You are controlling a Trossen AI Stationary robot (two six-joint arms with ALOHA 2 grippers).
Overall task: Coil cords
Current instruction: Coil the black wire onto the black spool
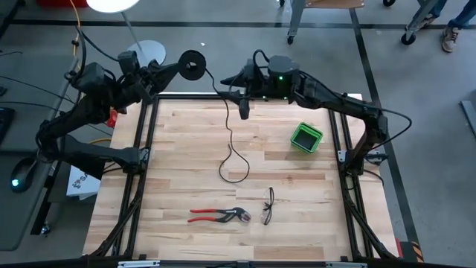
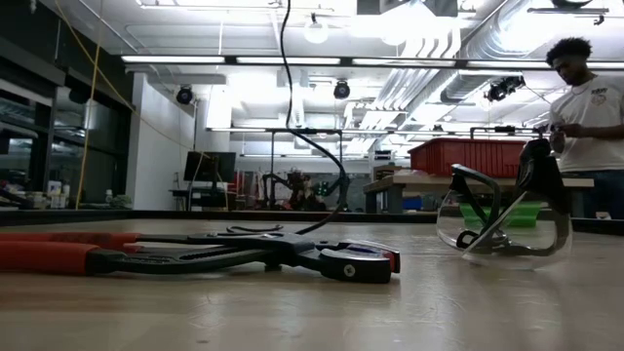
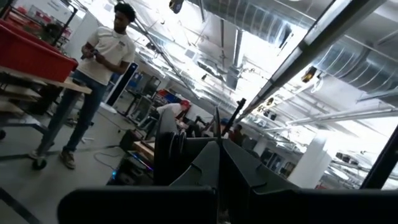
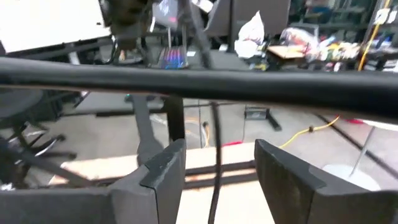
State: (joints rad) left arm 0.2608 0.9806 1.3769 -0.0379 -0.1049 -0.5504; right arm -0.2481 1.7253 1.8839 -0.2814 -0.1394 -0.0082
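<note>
The reel (image 1: 194, 64) hangs in the air beyond the table's far edge, at about eleven o'clock from the table's centre, pinched in the left gripper (image 1: 181, 68), whose fingers are shut on it; in the left wrist view the disc shows edge-on just ahead of them. From the reel the cord (image 1: 227, 126) drops past the far rail and runs toward six o'clock across the table (image 1: 178, 149), ending in a loose loop near the middle, so most of it looks unwound. The right gripper (image 1: 243, 109) hovers at twelve o'clock over the far edge, its fingers (image 4: 163, 171) partly open with the cord passing between them untouched. My reading is that winding is in mid-cycle: the right arm appears to be between grips, poised to take a fresh hold lower on the cord. The next move likely calls for closing on the strand, then carrying it round the reel while the left arm holds it steady, keeping light tension so the turn seats. The pliers (image 1: 217, 216), the glasses (image 1: 268, 206) at six o'clock and the green box (image 1: 306, 138) at two o'clock lie clear of the cord.
</note>
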